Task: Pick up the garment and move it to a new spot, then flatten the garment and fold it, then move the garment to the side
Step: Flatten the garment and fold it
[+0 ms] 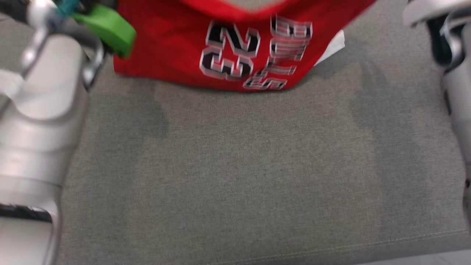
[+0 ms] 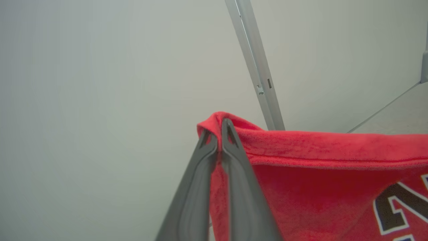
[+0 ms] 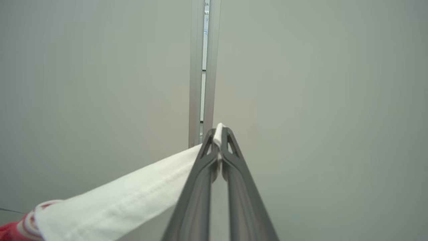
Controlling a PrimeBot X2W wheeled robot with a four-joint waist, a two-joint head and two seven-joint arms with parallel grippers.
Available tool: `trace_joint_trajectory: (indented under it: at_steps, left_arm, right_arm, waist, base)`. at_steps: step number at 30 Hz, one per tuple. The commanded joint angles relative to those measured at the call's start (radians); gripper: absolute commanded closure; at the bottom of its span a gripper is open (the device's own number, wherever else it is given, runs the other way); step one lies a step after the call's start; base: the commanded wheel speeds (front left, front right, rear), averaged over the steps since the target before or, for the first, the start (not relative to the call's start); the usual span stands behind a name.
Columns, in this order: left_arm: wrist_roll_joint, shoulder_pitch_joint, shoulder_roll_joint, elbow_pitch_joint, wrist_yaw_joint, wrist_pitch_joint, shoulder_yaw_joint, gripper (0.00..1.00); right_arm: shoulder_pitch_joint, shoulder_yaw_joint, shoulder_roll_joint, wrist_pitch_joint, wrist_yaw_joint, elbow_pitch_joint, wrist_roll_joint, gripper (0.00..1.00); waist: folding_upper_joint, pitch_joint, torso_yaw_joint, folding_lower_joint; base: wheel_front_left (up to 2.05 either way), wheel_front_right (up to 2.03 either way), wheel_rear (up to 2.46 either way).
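So the red garment (image 1: 176,48) is up at the top of the head view, stretched between the two arms over a grey fabric surface (image 1: 235,176). Its black-and-white "23" and the lettering read sideways from there. The shot's blurry, so I can't tell if the bottom edge is touching the surface or hanging just above it. A white bit of cloth (image 1: 333,46) pokes out from behind its right side. The left forearm (image 1: 40,110) is the big pale thing on the left, with a green part (image 1: 110,27) right up against the garment's corner, and the right arm (image 1: 456,73) sits at the far right edge. In the left wrist view, the left pincer (image 2: 219,132) is pinched tight on a red corner of the garment, right at the hem, with fabric bunched over the tips and the rest running off to the right. In the right wrist view, the right pincer (image 3: 219,134) is clamped the same way, on a white edge of the garment with a stitched seam. That white strip pulls away to the lower left, where some red shows. Behind both pincers there's a plain pale wall (image 2: 100,100) and a metal post (image 2: 257,67).
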Motion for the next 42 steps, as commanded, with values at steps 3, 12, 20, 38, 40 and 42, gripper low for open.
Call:
trace_joint_trajectory:
  at_steps: [3,12,20,38,40,42]
  left_arm:
    - [0.029,-0.169,0.026,0.04,0.002,-0.006,-0.01,1.0]
    - [0.069,-0.451,0.038,-0.108,0.113,-0.009,0.058,1.0]
    - [0.055,-0.32,0.069,-0.167,0.091,-0.007,0.095,1.0]
    - [-0.021,0.257,-0.05,-0.249,0.046,-0.008,0.289,1.0]
    - [-0.027,0.321,-0.073,-0.263,0.039,-0.008,0.326,1.0]
    - [-0.023,0.394,-0.094,-0.259,0.031,-0.008,0.352,1.0]
  right_arm:
    - [-0.189,-0.046,-0.004,0.0,-0.002,0.059,-0.064,1.0]
    - [-0.51,-0.229,0.013,0.0,-0.002,-0.097,-0.301,1.0]
    - [-0.418,-0.254,0.003,0.0,-0.001,-0.211,-0.339,1.0]
    - [0.221,-0.241,-0.037,0.0,-0.002,-0.304,0.054,1.0]
    - [0.285,-0.239,-0.024,0.0,-0.002,-0.306,0.084,1.0]
    - [0.355,-0.228,-0.012,0.0,-0.002,-0.296,0.108,1.0]
  waist:
    - [0.0,0.145,-0.016,-0.0002]
    - [0.0,0.172,0.01,-0.0002]
    - [0.0,0.287,0.011,-0.0002]
    - [0.0,0.309,-0.017,-0.0002]
    - [0.0,0.273,-0.021,-0.0002]
    - [0.0,0.229,-0.024,-0.0002]
  base:
    - [0.0,0.0,0.0]
    - [0.0,0.0,0.0]
    - [0.0,0.0,0.0]
    - [0.0,0.0,0.0]
    - [0.0,0.0,0.0]
    - [0.0,0.0,0.0]
